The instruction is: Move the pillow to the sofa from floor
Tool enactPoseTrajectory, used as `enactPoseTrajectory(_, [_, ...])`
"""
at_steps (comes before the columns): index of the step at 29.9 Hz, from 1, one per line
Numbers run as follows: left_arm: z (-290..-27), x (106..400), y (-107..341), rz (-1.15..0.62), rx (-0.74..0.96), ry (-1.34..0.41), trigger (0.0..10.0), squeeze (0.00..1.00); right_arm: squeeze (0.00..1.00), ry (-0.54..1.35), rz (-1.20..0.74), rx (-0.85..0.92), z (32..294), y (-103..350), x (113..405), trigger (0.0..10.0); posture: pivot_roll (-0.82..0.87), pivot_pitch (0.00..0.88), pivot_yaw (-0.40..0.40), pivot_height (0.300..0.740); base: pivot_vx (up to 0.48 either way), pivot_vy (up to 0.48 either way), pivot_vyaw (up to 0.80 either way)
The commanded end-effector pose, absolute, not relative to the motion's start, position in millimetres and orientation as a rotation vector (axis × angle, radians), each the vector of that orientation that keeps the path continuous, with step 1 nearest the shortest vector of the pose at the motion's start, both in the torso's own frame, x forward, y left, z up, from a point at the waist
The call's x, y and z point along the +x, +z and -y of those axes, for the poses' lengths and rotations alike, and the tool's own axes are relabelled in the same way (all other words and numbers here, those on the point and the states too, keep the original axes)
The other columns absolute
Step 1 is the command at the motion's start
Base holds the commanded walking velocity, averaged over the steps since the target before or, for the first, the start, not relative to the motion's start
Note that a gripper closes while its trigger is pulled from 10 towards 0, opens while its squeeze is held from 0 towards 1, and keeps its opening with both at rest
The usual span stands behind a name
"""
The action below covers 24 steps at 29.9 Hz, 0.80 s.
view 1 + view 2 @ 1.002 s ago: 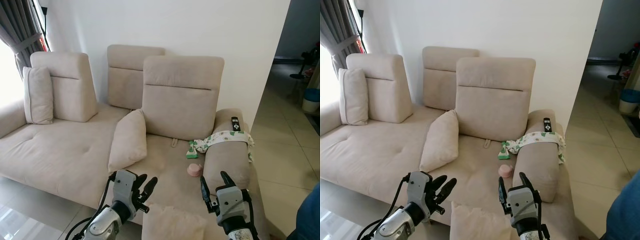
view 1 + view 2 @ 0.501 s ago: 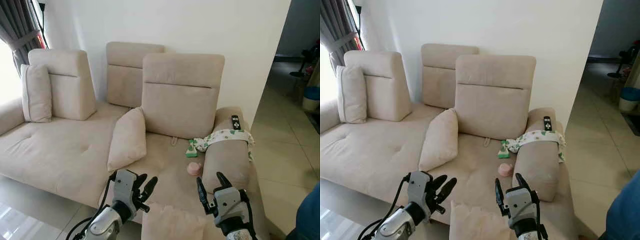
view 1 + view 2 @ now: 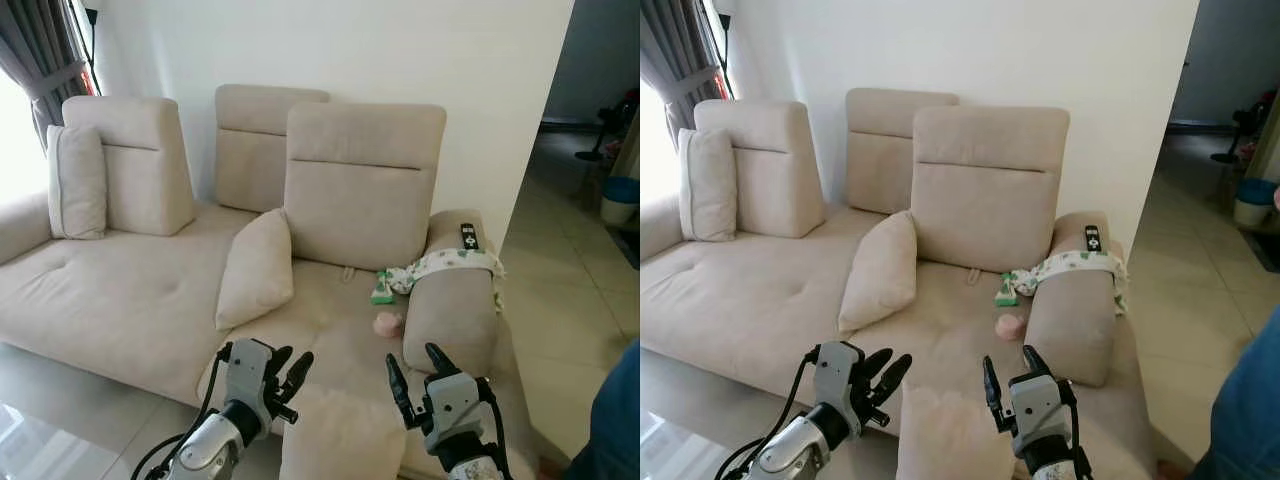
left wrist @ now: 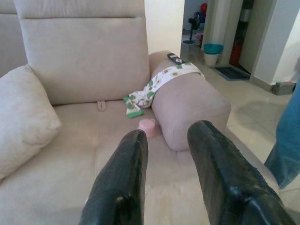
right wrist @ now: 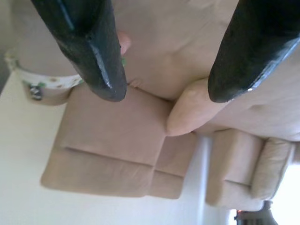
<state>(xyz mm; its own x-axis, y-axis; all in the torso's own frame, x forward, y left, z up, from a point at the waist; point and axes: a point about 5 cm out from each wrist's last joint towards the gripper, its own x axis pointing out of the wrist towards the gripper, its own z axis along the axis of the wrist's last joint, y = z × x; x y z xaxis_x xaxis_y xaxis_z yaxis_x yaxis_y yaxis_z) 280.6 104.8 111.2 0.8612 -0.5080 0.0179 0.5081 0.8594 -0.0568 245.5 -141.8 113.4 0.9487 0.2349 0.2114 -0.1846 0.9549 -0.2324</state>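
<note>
Pillow (image 3: 340, 440): more of it shows between the grippers than a second ago; it sits at the sofa (image 3: 130, 300) seat's front edge.
Meaning: likely still to be lifted toward the seat, not placed yet.
Axis: long axis roughly vertical, top toward the sofa backrest.
Left gripper (image 3: 290, 385): fingers spread, beside pillow.
Right gripper (image 3: 412, 378): fingers spread wide, holding nothing.

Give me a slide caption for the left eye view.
Both open grippers, left and right, flank a beige pillow before the sofa.
</note>
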Motion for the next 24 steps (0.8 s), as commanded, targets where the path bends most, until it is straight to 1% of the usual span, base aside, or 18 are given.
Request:
enactPoseTrajectory(1, [-106, 281, 108, -0.011, -0.048, -0.528, 10.0, 0.0, 0.0, 0.247, 0.212, -0.192, 140, 108, 246, 10.0, 0.09, 0.0, 0.058, 0.61, 0.0, 0.0, 0.0])
enactPoseTrajectory(12, [-105, 283, 109, -0.002, -0.04, -0.524, 10.0, 0.0, 0.0, 0.327, 0.179, -0.148, 136, 104, 248, 10.0, 0.09, 0.0, 0.058, 0.57, 0.0, 0.0, 0.0])
enactPoseTrajectory(16, [-105, 283, 109, 0.001, -0.035, -0.524, 10.0, 0.0, 0.0, 0.35, 0.156, -0.126, 135, 100, 247, 10.0, 0.09, 0.0, 0.059, 0.565, 0.0, 0.0, 0.0])
enactPoseTrajectory(19, [-105, 283, 110, 0.009, -0.016, -0.524, 10.0, 0.0, 0.0, 0.405, 0.1, -0.107, 135, 91, 247, 10.0, 0.09, 0.0, 0.061, 0.565, 0.0, 0.0, 0.0])
enactPoseTrajectory(20, [-103, 283, 110, 0.013, 0.017, -0.523, 10.0, 0.0, 0.0, 0.447, 0.045, -0.11, 137, 82, 248, 10.0, 0.09, 0.0, 0.064, 0.565, 0.0, 0.0, 0.0])
enactPoseTrajectory(24, [-101, 285, 110, 0.016, 0.092, -0.518, 10.0, 0.0, 0.0, 0.481, -0.018, -0.134, 146, 74, 254, 10.0, 0.09, 0.0, 0.068, 0.565, 0.0, 0.0, 0.0])
